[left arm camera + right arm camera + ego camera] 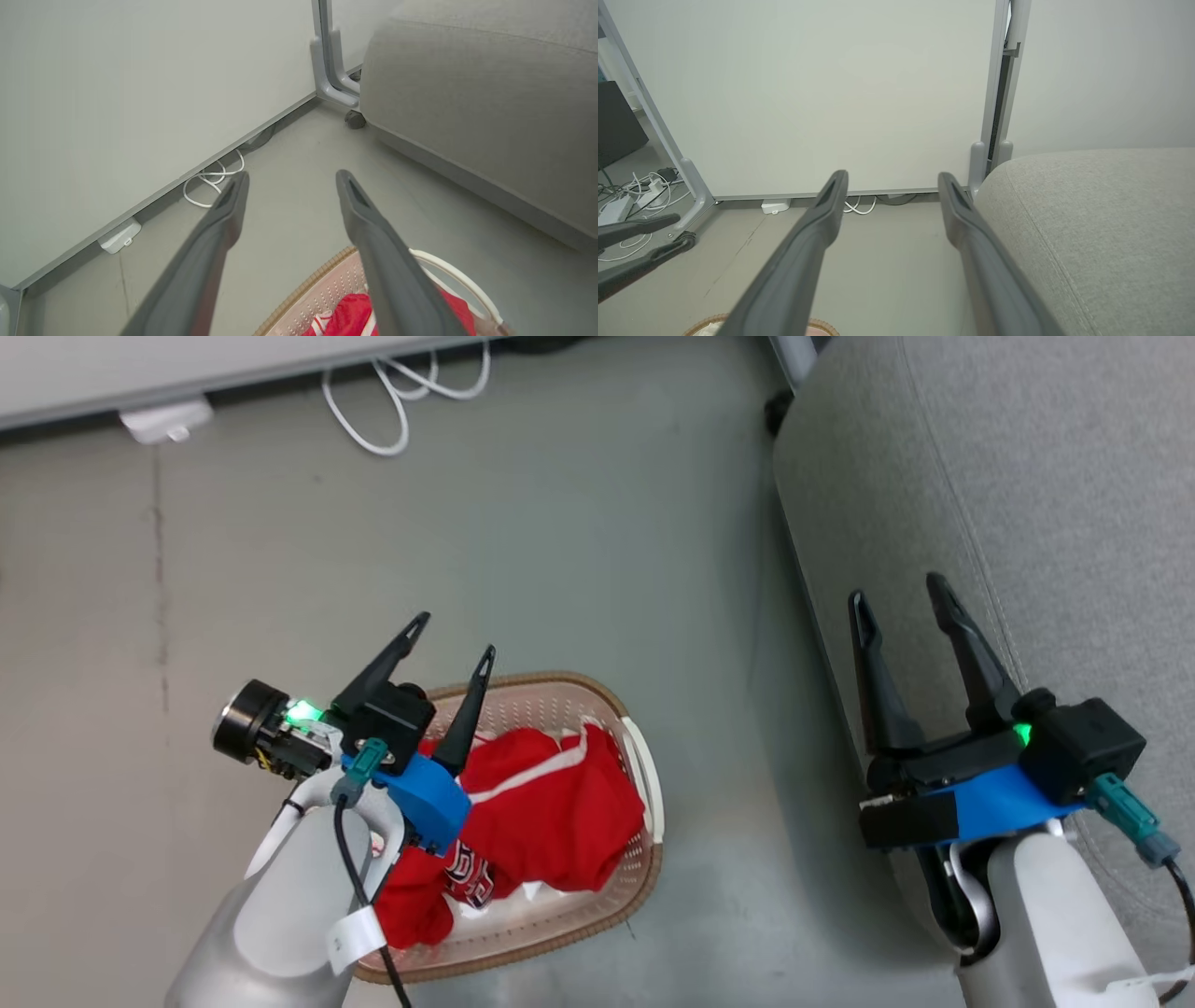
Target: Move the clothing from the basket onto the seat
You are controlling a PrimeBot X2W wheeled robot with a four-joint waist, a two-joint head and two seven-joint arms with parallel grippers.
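Clothing [551,812] sits heaped red in the basket [551,700] on the floor. My left claw [456,635] hangs over its far rim, fingers spread wide, nothing held. My left forearm hides the pile's near left end. My right claw [894,588], wide too and empty, hovers at the edge of the seat [1027,476], which runs off the picture. Lettering on one garment is too crumpled to read.

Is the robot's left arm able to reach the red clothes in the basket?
Probably yes. The left gripper is open and sits over the left end of the basket, and the clothing lies uncovered inside with nothing on top. It would likely only need to tip down.
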